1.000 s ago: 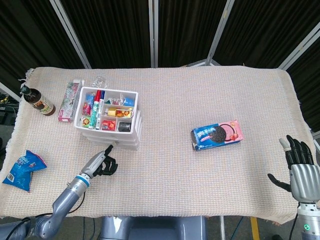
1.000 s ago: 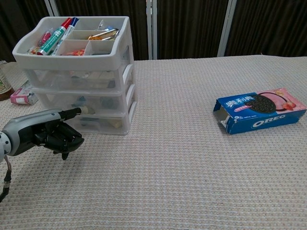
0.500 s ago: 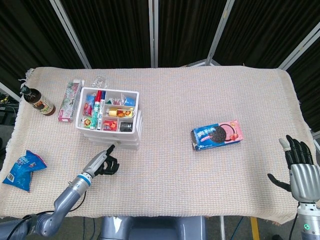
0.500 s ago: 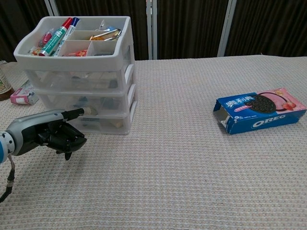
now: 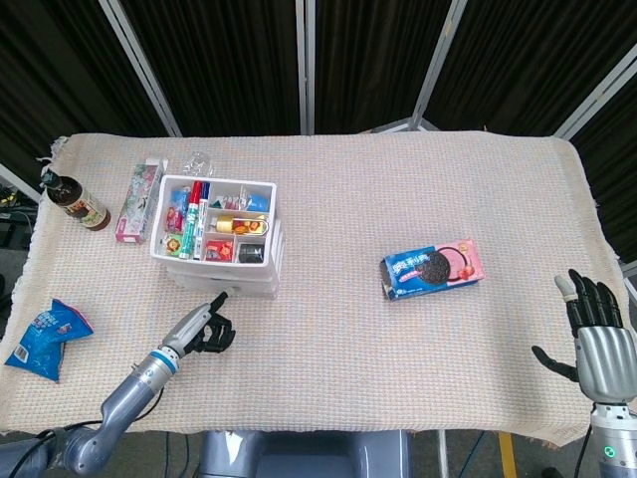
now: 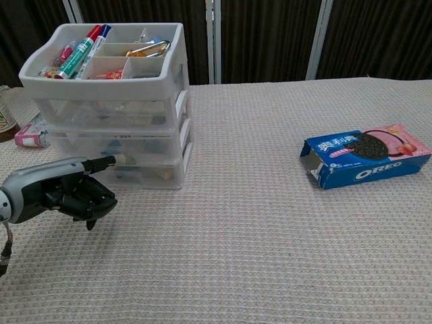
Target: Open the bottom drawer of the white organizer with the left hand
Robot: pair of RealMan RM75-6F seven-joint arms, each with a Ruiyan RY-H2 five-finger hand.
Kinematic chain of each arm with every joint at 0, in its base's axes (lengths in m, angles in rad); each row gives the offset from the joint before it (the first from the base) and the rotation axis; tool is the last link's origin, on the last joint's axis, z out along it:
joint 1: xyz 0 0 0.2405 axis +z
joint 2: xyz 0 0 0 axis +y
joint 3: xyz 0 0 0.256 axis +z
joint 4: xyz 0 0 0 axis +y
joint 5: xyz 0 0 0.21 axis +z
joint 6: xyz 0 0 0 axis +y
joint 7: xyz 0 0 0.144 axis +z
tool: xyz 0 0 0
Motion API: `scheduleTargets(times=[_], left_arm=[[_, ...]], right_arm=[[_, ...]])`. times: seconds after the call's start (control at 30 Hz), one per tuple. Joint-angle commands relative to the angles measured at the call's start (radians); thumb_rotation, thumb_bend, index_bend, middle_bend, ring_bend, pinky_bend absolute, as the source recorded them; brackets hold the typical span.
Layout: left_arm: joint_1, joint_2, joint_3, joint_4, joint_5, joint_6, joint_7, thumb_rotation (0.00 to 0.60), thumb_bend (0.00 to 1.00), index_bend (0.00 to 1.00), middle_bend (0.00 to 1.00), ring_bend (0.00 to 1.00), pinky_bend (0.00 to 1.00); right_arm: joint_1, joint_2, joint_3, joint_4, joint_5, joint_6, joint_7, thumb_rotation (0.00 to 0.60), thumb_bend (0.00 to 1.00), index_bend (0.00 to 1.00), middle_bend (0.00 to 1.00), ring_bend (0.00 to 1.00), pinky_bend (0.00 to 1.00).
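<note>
White organizer (image 6: 115,101) near the tabletop's (image 5: 398,378) left edge — we are poking one finger of our clenched left robot hand (image 6: 64,196) at its bottom drawer (image 6: 145,172); right robot hand (image 5: 595,334) is idling, released.

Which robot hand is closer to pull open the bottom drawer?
Left. The left hand is right by the white organizer, one finger at its bottom drawer. The right hand is far across the table.

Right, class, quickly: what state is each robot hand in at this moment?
Left hand: fingers curled in, one extended toward the white organizer, holding nothing.
Right hand: open, fingers spread, holding nothing.
</note>
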Motion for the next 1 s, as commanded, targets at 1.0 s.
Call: scheduleTargets(times=[1.0], left_arm=[[0.192, 0.005, 0.114, 0.071, 0.231, 0.477, 0.459, 0.600, 0.57, 0.08, 0.74, 0.79, 0.58]], right_arm=[[-0.001, -0.008, -0.005, -0.002, -0.010, 0.003, -0.016, 0.600, 0.02, 0.00, 0.00, 0.00, 0.00]])
